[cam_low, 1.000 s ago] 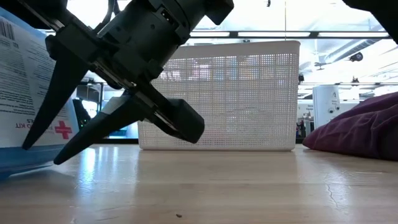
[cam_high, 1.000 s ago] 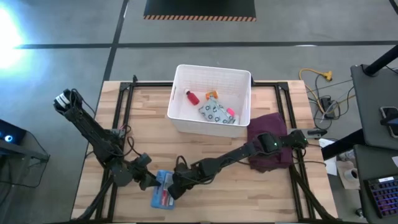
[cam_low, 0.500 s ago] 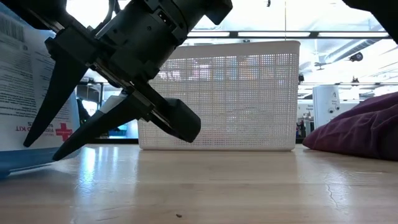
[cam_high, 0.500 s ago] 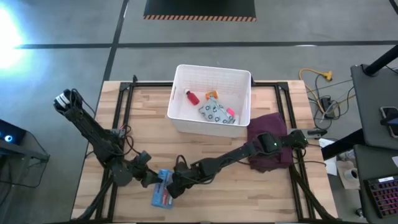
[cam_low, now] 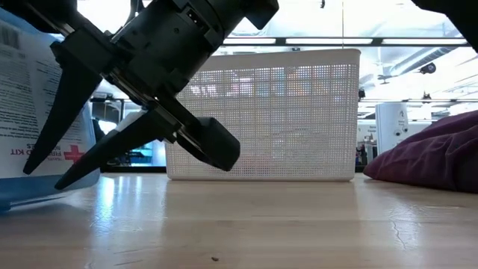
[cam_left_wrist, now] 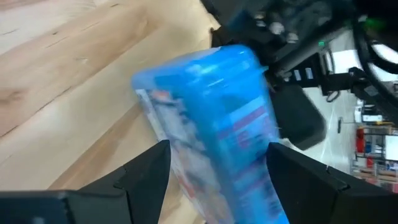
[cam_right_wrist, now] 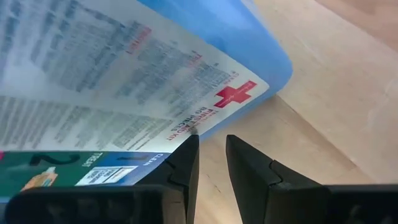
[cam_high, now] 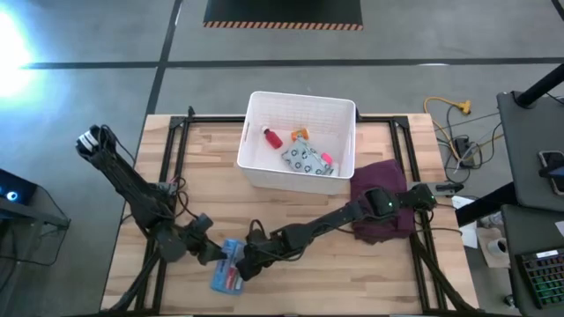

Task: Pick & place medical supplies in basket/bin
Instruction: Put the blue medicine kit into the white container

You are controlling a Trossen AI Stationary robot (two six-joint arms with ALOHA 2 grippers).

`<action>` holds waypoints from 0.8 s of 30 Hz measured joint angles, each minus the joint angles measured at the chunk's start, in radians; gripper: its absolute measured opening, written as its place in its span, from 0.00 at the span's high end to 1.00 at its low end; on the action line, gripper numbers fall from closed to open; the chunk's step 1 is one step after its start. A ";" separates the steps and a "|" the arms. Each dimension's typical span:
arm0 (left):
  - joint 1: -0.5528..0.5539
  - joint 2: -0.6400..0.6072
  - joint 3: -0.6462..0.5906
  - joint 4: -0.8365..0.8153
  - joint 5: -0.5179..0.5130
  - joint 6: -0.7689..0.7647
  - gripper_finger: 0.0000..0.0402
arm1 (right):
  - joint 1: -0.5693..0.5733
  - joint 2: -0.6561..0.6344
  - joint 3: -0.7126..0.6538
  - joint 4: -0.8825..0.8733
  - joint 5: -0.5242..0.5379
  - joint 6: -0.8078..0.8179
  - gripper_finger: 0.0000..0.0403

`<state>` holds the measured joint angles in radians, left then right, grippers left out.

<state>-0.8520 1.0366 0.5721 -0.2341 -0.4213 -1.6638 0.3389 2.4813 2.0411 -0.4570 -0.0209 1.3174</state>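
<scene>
High view showed two grippers flanking one blue first-aid box (cam_high: 227,265) near the table's front edge, left gripper (cam_high: 214,254) spread wide around it, right gripper (cam_high: 242,266) nearly closed beside it, one white basket (cam_high: 341,161) behind.

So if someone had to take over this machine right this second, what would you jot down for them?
Left gripper: fingers open around the blue first-aid box at the table's front, not closed.
Right gripper: at the box's other side, fingers nearly closed.
Box is tilted up on an edge, still outside the white basket.
Done: the patterned packet, red bottle and orange item lie in the basket.
Left: box into the basket.
</scene>
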 joint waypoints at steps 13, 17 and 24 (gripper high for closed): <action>0.000 0.042 0.000 0.021 0.022 0.002 0.39 | 0.004 0.000 0.000 0.019 0.021 0.062 0.80; 0.000 0.063 0.005 -0.007 0.076 0.006 0.39 | 0.006 0.000 -0.001 0.070 0.019 0.072 0.79; -0.005 0.071 0.011 -0.085 0.176 -0.014 0.39 | 0.003 0.000 0.008 0.105 0.050 0.073 0.75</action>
<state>-0.8568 1.1080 0.5832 -0.3190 -0.2455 -1.6773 0.3417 2.4809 2.0492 -0.3519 0.0295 1.3903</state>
